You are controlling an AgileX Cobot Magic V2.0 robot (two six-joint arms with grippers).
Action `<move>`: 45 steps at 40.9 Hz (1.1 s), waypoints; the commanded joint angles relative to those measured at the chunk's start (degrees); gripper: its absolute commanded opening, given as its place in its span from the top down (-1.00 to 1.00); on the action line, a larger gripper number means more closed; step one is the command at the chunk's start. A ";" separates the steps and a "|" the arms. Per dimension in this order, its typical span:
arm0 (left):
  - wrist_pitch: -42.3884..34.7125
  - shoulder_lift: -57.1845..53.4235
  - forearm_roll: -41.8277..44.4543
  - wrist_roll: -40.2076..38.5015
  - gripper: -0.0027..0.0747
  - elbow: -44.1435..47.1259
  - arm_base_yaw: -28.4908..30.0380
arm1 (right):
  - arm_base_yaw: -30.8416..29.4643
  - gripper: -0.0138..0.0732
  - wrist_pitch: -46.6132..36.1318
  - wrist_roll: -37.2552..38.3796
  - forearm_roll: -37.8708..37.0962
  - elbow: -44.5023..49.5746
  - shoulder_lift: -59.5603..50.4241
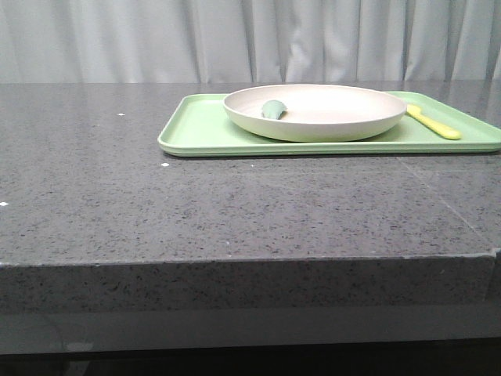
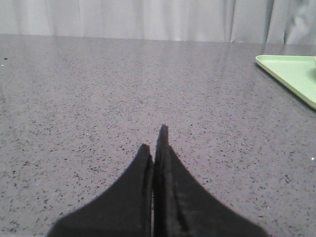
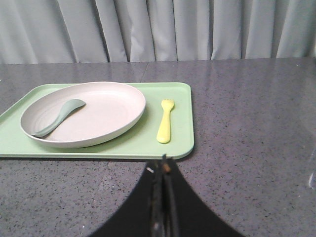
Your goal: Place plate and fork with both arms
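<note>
A light-green rectangular tray (image 1: 196,129) lies on the dark speckled tabletop (image 1: 235,211), toward the far right part of it in the front view. The cream-white plate (image 1: 321,110) sits on the tray, taking up most of its middle, and a pale teal-green spoon (image 3: 59,116) rests inside the plate with its handle end near the plate's rim. The yellow fork (image 3: 165,121) lies flat on the tray just beside the plate on its right, apart from the rim, tines pointing toward the curtain (image 1: 250,39) at the back. Neither arm appears in the front view. In the left wrist view the left pincer (image 2: 154,140) hangs over bare tabletop with its 2 fingers pressed together, holding nothing, and only a corner of the tray shows off to the side. The right pincer (image 3: 163,168) is likewise closed and unloaded, just short of the tray's near edge and roughly in line with the fork.
</note>
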 commanded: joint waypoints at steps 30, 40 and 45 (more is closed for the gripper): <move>-4.74 -1.13 -0.51 0.10 0.98 0.11 0.09 | -0.54 0.95 -10.73 -0.55 -2.63 20.33 -13.21; -4.74 -1.13 -0.51 0.10 0.98 0.11 0.09 | -0.54 0.95 -8.39 -0.55 -2.63 20.44 -13.78; -4.74 -1.13 -0.51 0.10 0.98 0.11 0.09 | -0.54 0.95 -8.25 -0.55 -2.63 20.44 -13.78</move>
